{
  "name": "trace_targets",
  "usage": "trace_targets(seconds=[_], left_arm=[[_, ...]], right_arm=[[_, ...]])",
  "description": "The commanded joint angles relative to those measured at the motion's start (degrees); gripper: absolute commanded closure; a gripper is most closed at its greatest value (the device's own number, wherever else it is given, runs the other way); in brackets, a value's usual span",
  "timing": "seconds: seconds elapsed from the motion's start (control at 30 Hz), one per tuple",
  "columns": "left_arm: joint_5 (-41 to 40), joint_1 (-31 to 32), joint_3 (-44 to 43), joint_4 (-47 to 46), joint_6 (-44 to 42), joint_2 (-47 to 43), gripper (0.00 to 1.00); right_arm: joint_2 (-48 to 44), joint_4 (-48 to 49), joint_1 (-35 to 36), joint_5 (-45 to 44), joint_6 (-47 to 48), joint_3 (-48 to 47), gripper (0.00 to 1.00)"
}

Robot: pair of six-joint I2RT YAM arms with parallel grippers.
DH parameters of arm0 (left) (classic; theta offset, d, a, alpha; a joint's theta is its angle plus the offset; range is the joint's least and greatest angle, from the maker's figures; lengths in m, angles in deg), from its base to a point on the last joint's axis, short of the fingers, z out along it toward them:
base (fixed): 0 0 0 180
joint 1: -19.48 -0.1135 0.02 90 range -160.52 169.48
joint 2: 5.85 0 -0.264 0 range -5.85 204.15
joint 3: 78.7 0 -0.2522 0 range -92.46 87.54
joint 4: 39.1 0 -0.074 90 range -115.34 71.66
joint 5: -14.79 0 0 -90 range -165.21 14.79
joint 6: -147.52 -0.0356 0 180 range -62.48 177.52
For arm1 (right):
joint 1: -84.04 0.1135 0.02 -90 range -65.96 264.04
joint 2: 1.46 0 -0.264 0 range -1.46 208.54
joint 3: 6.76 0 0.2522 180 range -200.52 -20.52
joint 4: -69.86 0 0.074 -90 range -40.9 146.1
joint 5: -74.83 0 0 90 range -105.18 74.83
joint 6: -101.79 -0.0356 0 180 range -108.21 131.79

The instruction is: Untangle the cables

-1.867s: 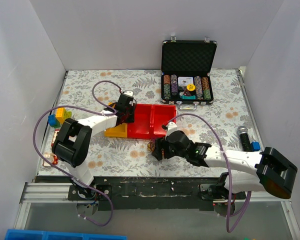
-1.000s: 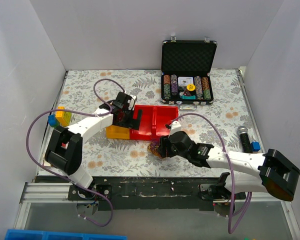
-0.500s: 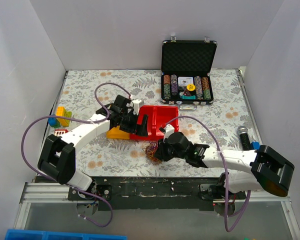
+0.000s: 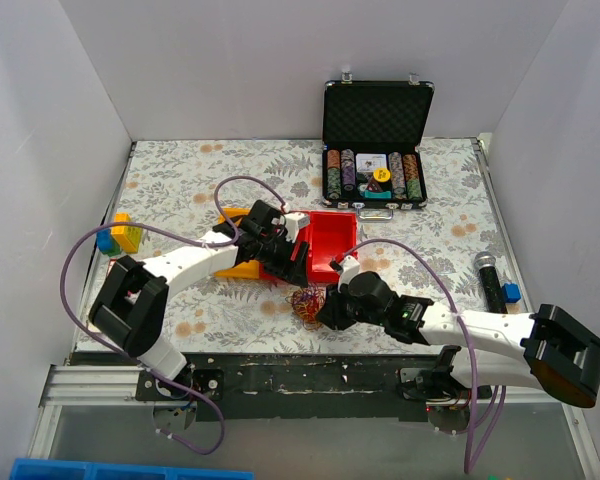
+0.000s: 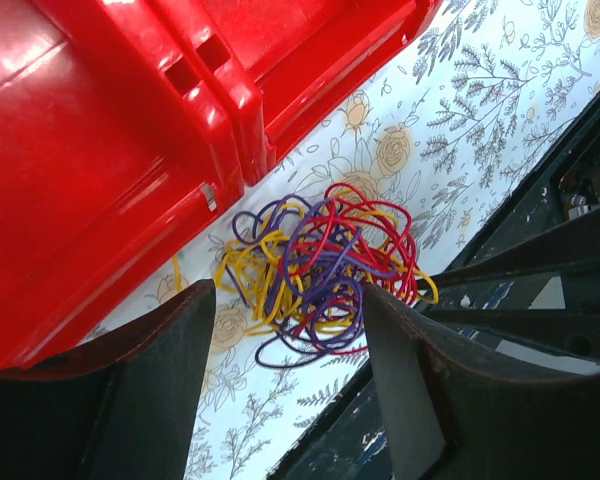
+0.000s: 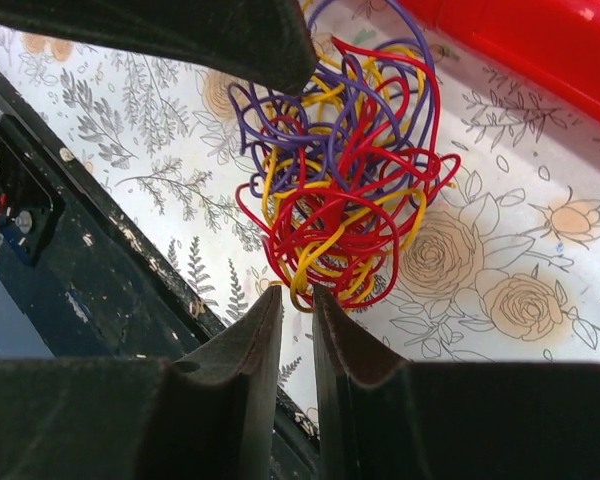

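The cables (image 4: 303, 303) are a fist-sized snarl of red, yellow and purple wire on the floral cloth, just in front of the red tray (image 4: 332, 232). My left gripper (image 4: 298, 270) hangs over the tray's near edge. In the left wrist view it (image 5: 286, 300) stands open, its fingers either side of the cables (image 5: 320, 262). My right gripper (image 4: 325, 312) comes at the ball from the right. Its jaws (image 6: 297, 297) are closed to a thin slit, with a yellow loop of the cables (image 6: 345, 190) at the tips.
A yellow block (image 4: 242, 268) lies against the tray's left end. An open poker-chip case (image 4: 377, 150) stands at the back. A microphone (image 4: 490, 275) lies at the right, and toy blocks (image 4: 120, 235) at the left edge. The black table rail (image 6: 70, 260) runs just in front of the ball.
My left gripper has swung right and nearer, from the tray to the cable ball, and its jaws have widened. My right gripper has closed at the ball's near edge. The ball has shifted slightly.
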Motion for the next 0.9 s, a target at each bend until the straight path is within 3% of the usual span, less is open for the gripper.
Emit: trace_targets(seconds=[0.0,0.13,0.4,0.53,0.67,0.87], left_arm=[[1.9,1.0,-2.7,-1.6,1.6,2.3,0.4],[1.5,1.1,-2.7,-2.2,2.2,3.5,0.44],[1.2,1.1,-3.5,-4.6,4.6,3.5,0.79],[2.1,1.1,-3.7,-4.5,5.1,3.0,0.83],[2.9,1.1,-3.1,-4.7,5.2,2.7,1.0],[2.6,1.0,-3.5,-3.3,4.8,1.5,1.0]], right_arm=[[0.1,1.7,0.2,0.9,-0.6,0.7,0.73],[-0.1,2.0,0.2,0.9,-0.4,1.0,0.73],[0.2,2.6,0.3,1.7,-0.2,1.1,0.73],[-0.1,2.4,0.2,1.6,-0.2,1.2,0.73],[-0.4,2.4,0.2,1.3,-0.2,1.4,0.74],[-1.9,-0.6,0.3,-1.0,0.0,0.4,0.73]])
